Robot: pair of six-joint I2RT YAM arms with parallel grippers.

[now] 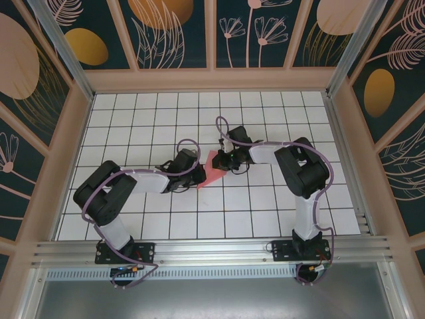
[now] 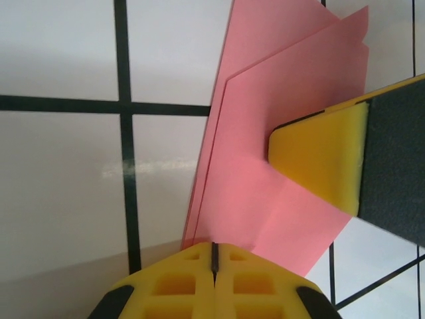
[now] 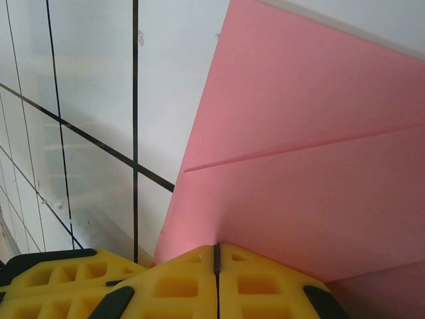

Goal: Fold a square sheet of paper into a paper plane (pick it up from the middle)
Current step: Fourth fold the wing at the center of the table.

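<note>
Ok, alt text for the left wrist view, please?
Partly folded pink paper, in overlapping layers, is pinched at its near edge by the left gripper, its yellow fingers shut at bottom centre. The right gripper reaches in from the right onto the paper, over a white tiled table.

In my left wrist view the paper [image 2: 246, 199] runs off the top edge. Its near tip slips under the closed fingertips of my left pincer [image 2: 214, 251], and the pad [image 2: 319, 159] of my right pincer [image 3: 216, 252] hides 1 patch before the right edge cuts that pad off. In my right wrist view the paper leaves the frame at the top and right. From above, both pincers cover parts of the paper and its creases are too small to read. Pinched or merely pressed, I cannot tell.
</note>
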